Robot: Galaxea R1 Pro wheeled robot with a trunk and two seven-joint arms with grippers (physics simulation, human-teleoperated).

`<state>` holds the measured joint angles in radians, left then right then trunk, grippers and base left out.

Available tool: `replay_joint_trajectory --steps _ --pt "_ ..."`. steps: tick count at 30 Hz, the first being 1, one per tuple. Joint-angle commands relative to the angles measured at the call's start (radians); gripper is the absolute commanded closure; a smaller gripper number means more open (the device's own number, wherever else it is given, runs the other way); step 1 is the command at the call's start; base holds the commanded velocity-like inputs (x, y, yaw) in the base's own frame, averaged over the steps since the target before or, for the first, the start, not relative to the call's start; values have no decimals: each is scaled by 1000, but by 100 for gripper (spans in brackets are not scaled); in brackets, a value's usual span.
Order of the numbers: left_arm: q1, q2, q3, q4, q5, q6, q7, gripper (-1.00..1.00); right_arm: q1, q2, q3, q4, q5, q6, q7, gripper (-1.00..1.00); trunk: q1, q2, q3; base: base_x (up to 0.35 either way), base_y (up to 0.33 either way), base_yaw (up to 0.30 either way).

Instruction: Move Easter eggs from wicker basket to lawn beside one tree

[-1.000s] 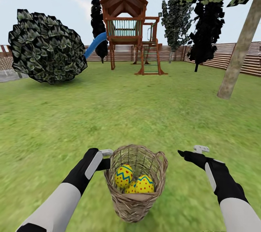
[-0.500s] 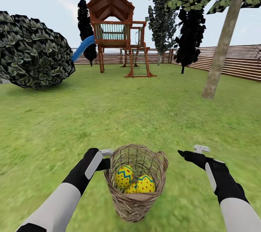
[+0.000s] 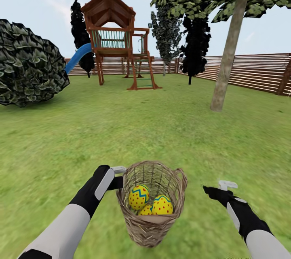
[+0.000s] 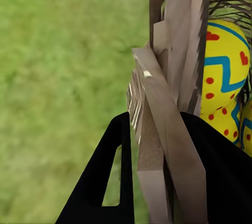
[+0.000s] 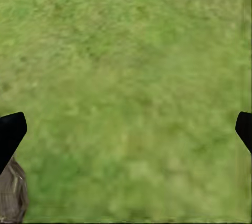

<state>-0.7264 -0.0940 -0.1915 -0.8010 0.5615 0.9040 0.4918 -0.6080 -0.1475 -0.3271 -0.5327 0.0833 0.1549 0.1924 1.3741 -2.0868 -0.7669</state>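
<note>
Wooden playset [image 3: 117, 40] w/ blue slide [image 3: 76, 57], slat fence [image 3: 258, 73], pale sky.

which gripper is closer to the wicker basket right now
Left. The left gripper is clamped on the wicker basket at its rim, holding it above the lawn. The right gripper hangs open off to the basket's other side, apart from it.

third Easter egg [image 3: 146, 210]: mostly hidden | bush [image 3: 28, 68]: cut off by edge

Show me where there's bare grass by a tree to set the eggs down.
Open lawn runs from the wicker basket up to the pale-trunked tree; grass all around its base looks bare. It is crowded only inside the basket, where the Easter eggs sit packed together, with the left hand clamped on the rim. Right hand hangs open over grass.
</note>
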Motion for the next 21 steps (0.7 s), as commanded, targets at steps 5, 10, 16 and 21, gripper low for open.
replay_joint_trajectory --steps 5,10,16,21 --pt "-1 0 -1 -5 18 -3 10 100 2 -25 -7 40 19 -25 6 -100 -8 14 12 0 0 -206" --pt "-1 0 2 -8 18 -3 11 100 2 -22 -6 65 24 -27 6 -100 -19 35 28 0 0 -206" --pt "-1 2 1 -30 16 -5 11 100 7 -30 -6 272 57 -213 4 -100 -42 77 54 0 0 -200" --pt "-1 21 5 -36 16 -8 10 100 16 -22 -6 525 110 -456 1 -100 -62 112 71 0 0 -26"
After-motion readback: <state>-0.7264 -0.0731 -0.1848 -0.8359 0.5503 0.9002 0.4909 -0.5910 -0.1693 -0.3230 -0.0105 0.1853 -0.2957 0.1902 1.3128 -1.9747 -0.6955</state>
